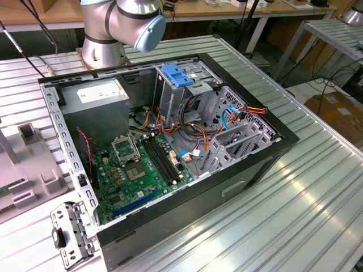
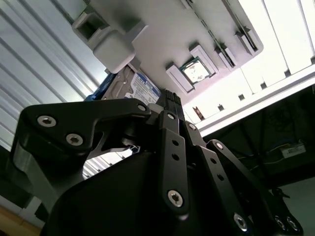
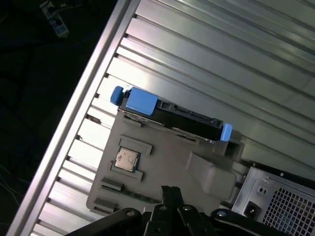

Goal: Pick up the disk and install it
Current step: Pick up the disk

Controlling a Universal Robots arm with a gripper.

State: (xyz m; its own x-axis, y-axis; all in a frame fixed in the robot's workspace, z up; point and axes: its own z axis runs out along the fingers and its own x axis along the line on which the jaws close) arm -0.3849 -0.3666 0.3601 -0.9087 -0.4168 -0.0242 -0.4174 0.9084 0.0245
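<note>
The disk [image 3: 189,120] lies on edge in a slot of a grey fixture tray [image 3: 162,167], its dark body framed by a blue plastic carrier with a blue tab [image 3: 140,102]. In the second wrist view its white and blue label [image 2: 140,86] peeks out behind the black linkage. My gripper [image 3: 170,189] hangs above the tray, apart from the disk, with its fingertips [image 2: 170,96] pressed together and nothing between them.
The open computer case [image 1: 272,156] lies on the ribbed metal table, with a blue-capped drive cage [image 1: 178,75], a green motherboard [image 1: 136,170] and a grey power supply [image 1: 99,93]. A processor chip [image 3: 127,158] sits in the tray. The arm's base [image 1: 108,34] stands behind the case.
</note>
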